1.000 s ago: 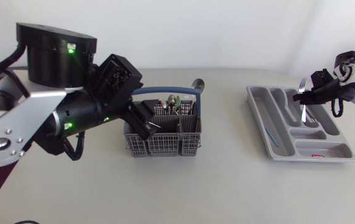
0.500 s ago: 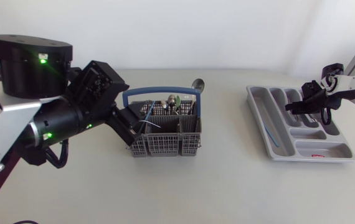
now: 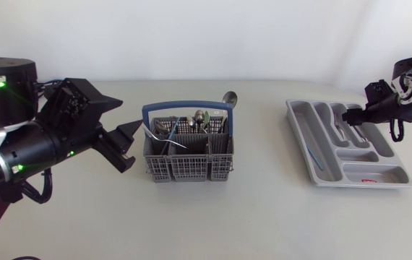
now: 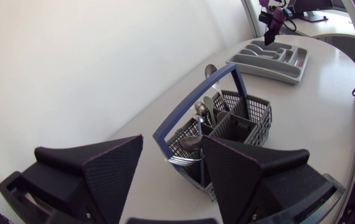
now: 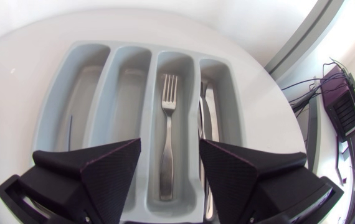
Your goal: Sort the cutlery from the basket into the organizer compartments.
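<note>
One fork (image 5: 167, 130) lies in the organizer (image 3: 300, 124); several pieces stand unsorted in the basket (image 3: 189, 166); left jaws and right jaws both gape open, empty

A: Basket, state?
B: Grey mesh basket (image 3: 188, 165), upright, mid-table. Blue hoop handle (image 3: 188, 105) stands over it. The back cells hold spoons (image 3: 201, 119), bowls up. One large spoon (image 3: 229, 96) leans out past the handle at the back corner. A slanted fork (image 4: 180, 160) pokes its tines over the rim on the side away from the organizer.

A: Organizer?
B: Light grey organizer (image 3: 297, 123), flat, well apart from the basket at the table's right. Long slots lie side by side, with a crosswise slot at the near end. A steel fork (image 5: 167, 137) lies flat and lengthwise in the third long slot from the basket side. The fourth slot holds more steel (image 5: 206, 118), kind unclear. A thin blue piece (image 5: 70, 129) is in the first slot. A red item (image 3: 368, 179) in the crosswise slot is too small to name.
</note>
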